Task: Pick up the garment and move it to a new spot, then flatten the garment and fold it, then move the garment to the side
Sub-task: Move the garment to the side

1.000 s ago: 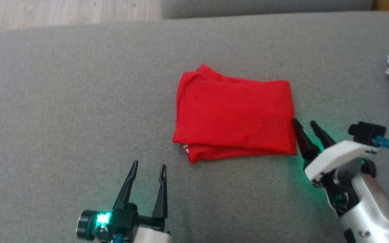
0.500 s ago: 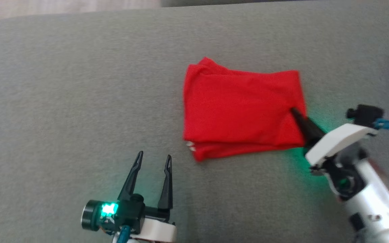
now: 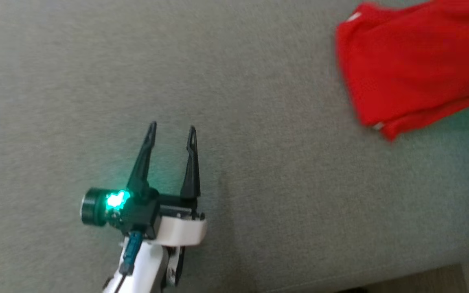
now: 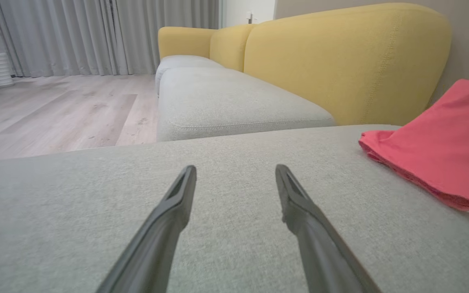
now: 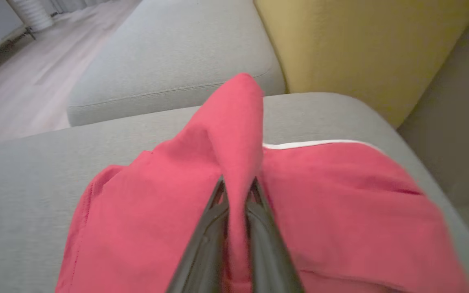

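Garment: a red folded piece with a thin white trim, lying on the grey seat cushion toward the cushion's right side, where the head view's right edge cuts it off. In the right wrist view it spreads up to the cushion's rounded far-right corner, beside the yellow backrest. The right gripper has its 2 dark fingers pressed together on a fold of the red fabric. The fold rises between them as a peak above the rest of the cloth. In the left wrist view the garment's left edge rests on the cushion and its surface slopes upward to the right.

The left gripper is over bare cushion, well apart from the garment and nearer the cushion's front edge. Its 2 fingers are spread with nothing between them, and a green light glows on its wrist. Beyond the cushion's far edge sit a second grey seat, pale wood floor and grey curtains.
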Robot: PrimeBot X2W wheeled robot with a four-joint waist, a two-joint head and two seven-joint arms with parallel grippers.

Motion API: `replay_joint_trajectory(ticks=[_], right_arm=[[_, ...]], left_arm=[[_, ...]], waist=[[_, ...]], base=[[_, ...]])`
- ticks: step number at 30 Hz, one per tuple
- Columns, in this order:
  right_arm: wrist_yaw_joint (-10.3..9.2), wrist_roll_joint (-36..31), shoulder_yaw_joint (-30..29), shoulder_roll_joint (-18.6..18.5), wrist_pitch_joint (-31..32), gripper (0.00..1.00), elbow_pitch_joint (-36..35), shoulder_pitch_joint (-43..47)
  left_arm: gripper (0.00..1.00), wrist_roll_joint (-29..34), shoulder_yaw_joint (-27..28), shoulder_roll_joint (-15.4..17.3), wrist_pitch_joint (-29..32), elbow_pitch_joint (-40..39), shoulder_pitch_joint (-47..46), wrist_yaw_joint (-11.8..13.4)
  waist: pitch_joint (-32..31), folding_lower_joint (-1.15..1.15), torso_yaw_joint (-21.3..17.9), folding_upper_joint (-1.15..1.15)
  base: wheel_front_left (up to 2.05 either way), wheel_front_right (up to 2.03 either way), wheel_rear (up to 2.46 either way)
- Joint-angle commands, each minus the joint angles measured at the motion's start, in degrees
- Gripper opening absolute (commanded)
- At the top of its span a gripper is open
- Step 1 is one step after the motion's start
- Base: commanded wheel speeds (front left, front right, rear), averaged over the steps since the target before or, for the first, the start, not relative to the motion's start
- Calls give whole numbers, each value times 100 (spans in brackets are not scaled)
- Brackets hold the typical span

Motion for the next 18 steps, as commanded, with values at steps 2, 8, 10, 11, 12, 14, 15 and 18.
replay_joint_trajectory(ticks=[2, 8, 10, 11, 12, 14, 15, 18], right_arm=[[-5, -69, -167, -651, -54, 0, -114, -211], [-5, -372, -462, -1154, -362, 100, 115, -469], [-5, -588, -571, -1116, -533, 100, 240, -547], [-5, -627, -612, -1033, -562, 100, 279, -555], [-5, -672, -630, -943, -583, 100, 295, -538], [-5, -861, -655, -751, -679, 100, 299, -465], [-5, -971, -648, -607, -732, 100, 274, -403], [-5, -1143, -558, -35, -798, 100, 75, -92]], left_arm=[[100, 68, 174, -30, -38, -242, -254, -19], [100, 47, 122, -30, -38, -263, -435, -147], [100, 24, 118, -30, -38, -239, -479, -172], [100, 1, 117, -30, -38, -222, -492, -178], [100, -27, 120, -30, -38, -212, -500, -173], [100, -73, 113, -30, -38, -190, -491, -164], [100, -92, 114, -30, -38, -185, -472, -154], [100, -159, 110, -30, -38, -172, -368, -153]], waist=[[432, -1, -321, 0], [602, -1, -375, 0], [597, -1, -359, 0], [572, -1, -343, 0], [530, -1, -321, 0], [411, -1, -263, 0], [326, -1, -232, 0], [-3, -1, -121, 0]], base=[[0, 0, 0], [0, 0, 0], [0, 0, 0], [0, 0, 0], [0, 0, 0], [0, 0, 0], [0, 0, 0], [0, 0, 0]])
